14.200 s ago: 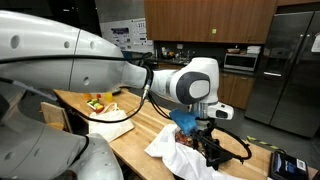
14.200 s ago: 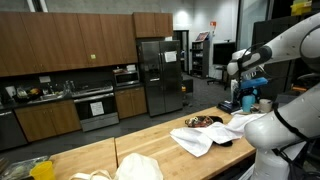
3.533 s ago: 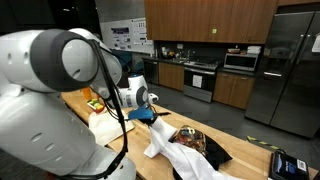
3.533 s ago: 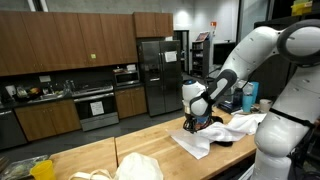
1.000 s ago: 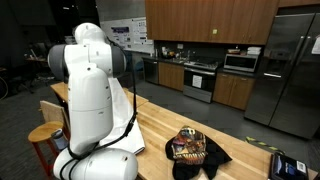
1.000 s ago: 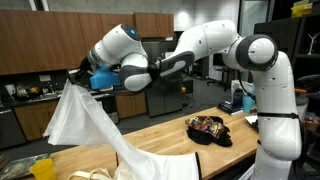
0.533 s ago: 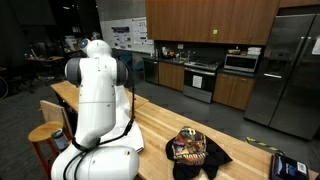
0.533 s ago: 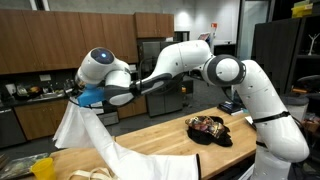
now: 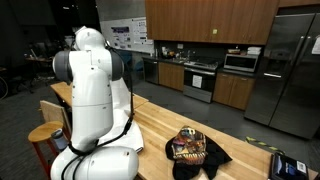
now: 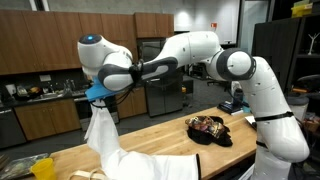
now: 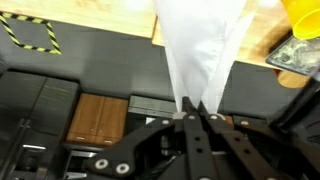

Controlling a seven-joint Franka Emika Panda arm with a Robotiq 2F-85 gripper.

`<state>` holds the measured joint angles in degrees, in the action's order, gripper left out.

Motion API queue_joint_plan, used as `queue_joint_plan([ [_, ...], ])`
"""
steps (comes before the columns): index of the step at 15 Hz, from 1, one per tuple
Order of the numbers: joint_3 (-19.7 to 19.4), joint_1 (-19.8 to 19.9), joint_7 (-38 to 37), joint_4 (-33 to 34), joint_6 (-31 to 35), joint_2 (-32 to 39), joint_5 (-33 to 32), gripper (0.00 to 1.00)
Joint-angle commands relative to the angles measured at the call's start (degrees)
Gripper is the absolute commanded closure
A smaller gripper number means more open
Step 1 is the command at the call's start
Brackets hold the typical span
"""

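The white cloth point(image 10: 104, 135) is pinched by one corner in the clenched gripper point(image 11: 195, 104) and held high above the wooden counter point(image 10: 165, 135) — lifted only in part, a large part of it still lying on the boards. No print is seen on it — the wall poster point(image 9: 124, 37) cannot be read.

I see a plain white cloth point(image 10: 104, 135), a black garment point(image 10: 207, 128) with a brown-orange print on the pale wooden bench point(image 10: 165, 135), and yellow-black striped tape point(image 11: 30, 35) in the wrist view.
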<state>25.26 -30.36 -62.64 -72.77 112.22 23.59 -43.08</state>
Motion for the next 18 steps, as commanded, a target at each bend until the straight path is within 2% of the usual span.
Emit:
queue_joint_plan([
  [1,1.0,2.5,-0.2,-6.9,-9.9,-10.0,7.0,1.00],
  [3,1.4,3.8,0.0,-10.2,-11.8,-14.3,12.1,1.00],
  [6,0.7,5.7,-1.8,-16.5,-9.0,-18.6,19.9,1.00],
  [8,0.1,6.5,-3.6,-19.0,-6.9,-19.0,24.3,1.00],
  [10,-1.6,5.4,-3.0,-19.6,-3.8,-17.9,27.5,1.00],
  [12,-2.0,5.3,0.2,-20.9,-1.1,-16.9,29.7,1.00],
  [13,-2.4,4.4,-1.6,-18.9,-3.5,-16.3,27.4,0.98],
  [18,-2.6,4.3,-0.8,-20.0,-1.7,-15.7,28.4,0.98],
])
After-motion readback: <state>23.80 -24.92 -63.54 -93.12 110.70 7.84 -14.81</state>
